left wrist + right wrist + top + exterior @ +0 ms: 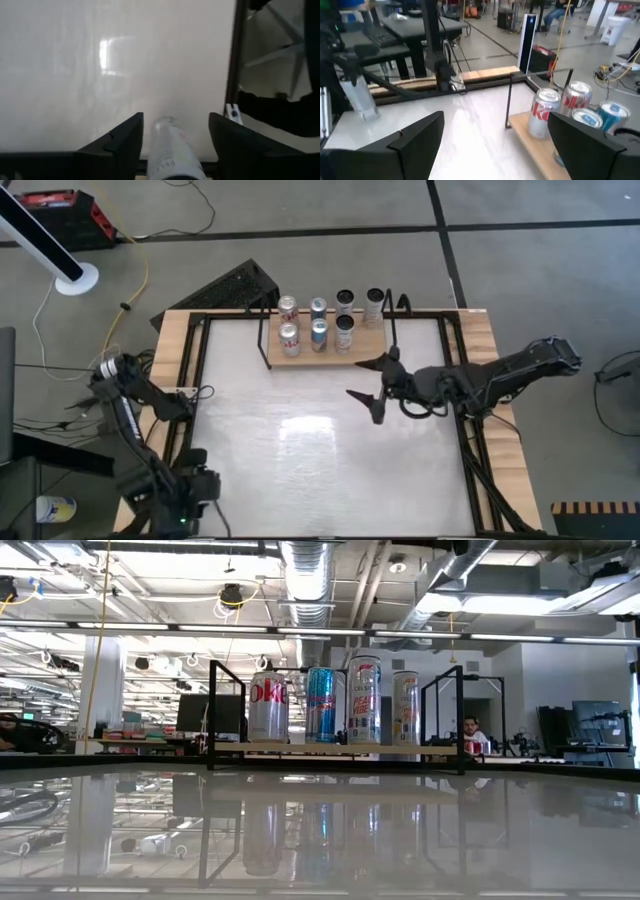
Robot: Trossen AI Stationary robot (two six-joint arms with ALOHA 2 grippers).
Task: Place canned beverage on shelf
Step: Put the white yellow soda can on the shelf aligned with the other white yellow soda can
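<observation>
The right gripper (368,386) hovers with its 2 dark fingers spread wide and empty over the white tabletop (300,450), just beside the small light-wood shelf with black metal end rails (368,341). 7 upright cans stand on that shelf in 2 rows, among them a silver Diet Coke can (268,706). The left gripper (172,145), at the table's near left corner, has its fingers apart around a slim pale can (170,150).
</observation>
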